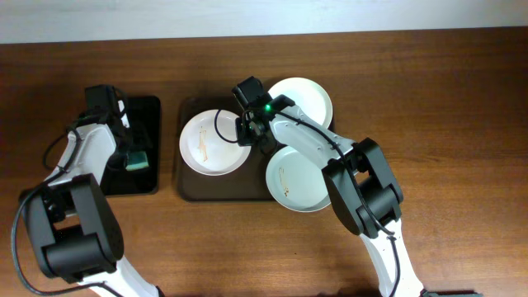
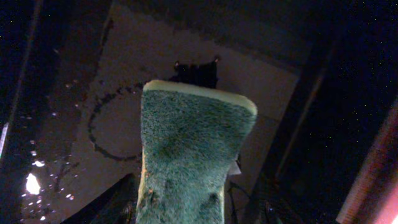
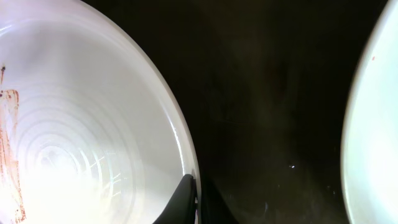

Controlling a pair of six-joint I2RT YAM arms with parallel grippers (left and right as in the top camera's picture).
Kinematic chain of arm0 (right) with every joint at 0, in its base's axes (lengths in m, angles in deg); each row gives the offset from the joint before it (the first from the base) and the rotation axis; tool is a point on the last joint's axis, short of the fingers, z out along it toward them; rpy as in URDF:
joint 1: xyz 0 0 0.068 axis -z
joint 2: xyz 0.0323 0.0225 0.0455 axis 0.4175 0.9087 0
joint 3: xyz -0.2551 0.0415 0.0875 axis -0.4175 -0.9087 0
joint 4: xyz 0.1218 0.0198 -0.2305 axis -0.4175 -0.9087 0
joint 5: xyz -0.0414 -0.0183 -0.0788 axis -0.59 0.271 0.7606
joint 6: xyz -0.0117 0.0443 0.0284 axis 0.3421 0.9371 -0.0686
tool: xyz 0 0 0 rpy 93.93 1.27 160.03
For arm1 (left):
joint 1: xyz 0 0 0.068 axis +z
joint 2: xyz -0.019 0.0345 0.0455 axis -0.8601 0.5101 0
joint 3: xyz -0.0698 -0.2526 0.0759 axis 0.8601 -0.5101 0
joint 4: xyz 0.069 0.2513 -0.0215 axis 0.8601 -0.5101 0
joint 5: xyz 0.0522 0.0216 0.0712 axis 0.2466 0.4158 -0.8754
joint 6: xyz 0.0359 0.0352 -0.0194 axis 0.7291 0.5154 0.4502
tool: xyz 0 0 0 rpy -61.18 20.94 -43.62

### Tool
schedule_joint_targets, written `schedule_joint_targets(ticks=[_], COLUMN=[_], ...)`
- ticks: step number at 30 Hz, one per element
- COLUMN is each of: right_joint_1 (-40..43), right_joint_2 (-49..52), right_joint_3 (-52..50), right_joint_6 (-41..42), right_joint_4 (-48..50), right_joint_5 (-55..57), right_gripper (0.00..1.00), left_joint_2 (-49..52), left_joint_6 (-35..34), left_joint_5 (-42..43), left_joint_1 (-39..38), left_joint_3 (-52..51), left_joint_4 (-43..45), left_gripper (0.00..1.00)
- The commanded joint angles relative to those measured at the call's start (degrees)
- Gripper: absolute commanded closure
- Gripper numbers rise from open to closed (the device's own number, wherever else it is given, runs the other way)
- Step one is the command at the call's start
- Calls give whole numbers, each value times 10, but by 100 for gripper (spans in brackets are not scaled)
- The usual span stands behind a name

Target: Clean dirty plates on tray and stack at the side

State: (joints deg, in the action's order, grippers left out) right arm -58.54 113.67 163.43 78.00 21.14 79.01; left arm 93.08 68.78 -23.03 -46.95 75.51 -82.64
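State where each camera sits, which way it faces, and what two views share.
Overhead: above the table, looking straight down at the tray, three plates and both arms.
Left wrist: on the left arm, facing down at the sponge over the black tray; own fingers too dark to tell.
Right wrist: low over the tray, facing the left plate's rim; both fingertips show.
Shared: overhead and right wrist both show that plate.

both arms same build: white link shells, bulky black joint housings, black wrist modules. left arm (image 1: 82,153): thin black cable arcs off the white forearm, second loop runs beside the big black shoulder block. right arm (image 1: 307,140): black cable routed along the white link, loose loop near the wrist, green LED (image 1: 267,108) lit on the wrist module. right-side fingers (image 3: 183,202) are black and tapered
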Motion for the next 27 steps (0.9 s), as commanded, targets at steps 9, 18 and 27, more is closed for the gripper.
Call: schedule_joint_targets(ticks=[9,18,27], right_joint_1=[-7,-7,-7], right_joint_2=[18,18,18], right_joint_3=[-14,-14,-14], right_joint_6=[0,0,0], right_joint_4=[-11,-12,-11], right_joint_5=[9,11,11], right_gripper=[96,96,96], left_joint_2=[44,28,-70], left_joint_6=[3,11,58], left_joint_5=[1,-11,-62], left_joint_1=[0,0,0], left_joint_3=[-5,34,94], left_joint_4=[6,-24,-126], left_gripper=[69,99,99])
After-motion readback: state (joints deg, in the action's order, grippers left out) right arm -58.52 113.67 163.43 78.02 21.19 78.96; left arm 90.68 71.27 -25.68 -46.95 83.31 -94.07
